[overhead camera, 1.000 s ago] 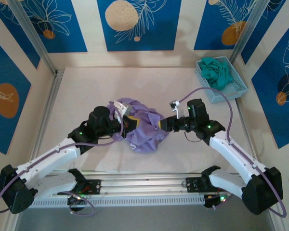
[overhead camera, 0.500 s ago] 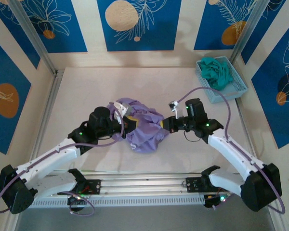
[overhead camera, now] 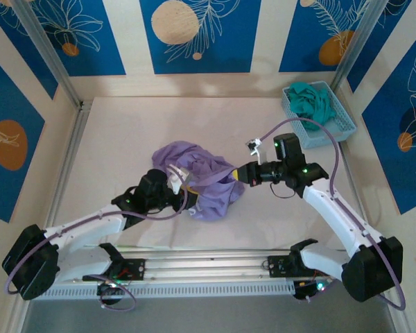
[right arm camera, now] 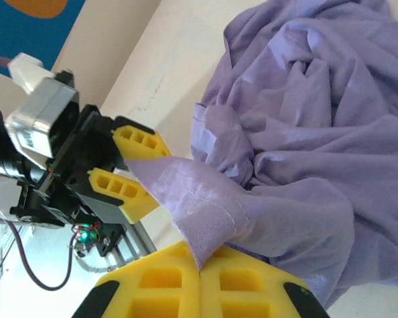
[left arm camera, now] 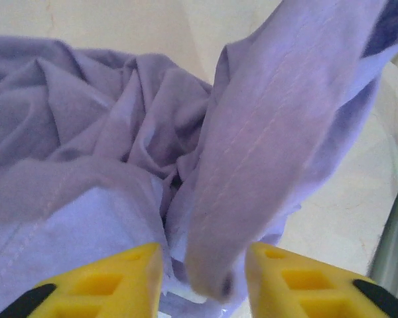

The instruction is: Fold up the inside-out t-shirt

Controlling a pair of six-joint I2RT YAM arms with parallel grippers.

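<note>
At frame centre, the right end effector [right arm camera: 199, 268] pinches the t-shirt [overhead camera: 204, 177]; the spread left end effector [left arm camera: 202, 278] should clamp the hem squarely.

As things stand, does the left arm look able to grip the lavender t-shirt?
Probably yes: a fold of the lavender t-shirt already hangs between the left gripper and its open yellow fingers, and nothing blocks them. The right gripper pinches another fold.

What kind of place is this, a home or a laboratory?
Probably a lab test cell, not a home: a table fenced by metal posts and printed blue panels, with two arms bolted to a rail. A lavender t-shirt and a basket of teal cloth are the props.
</note>
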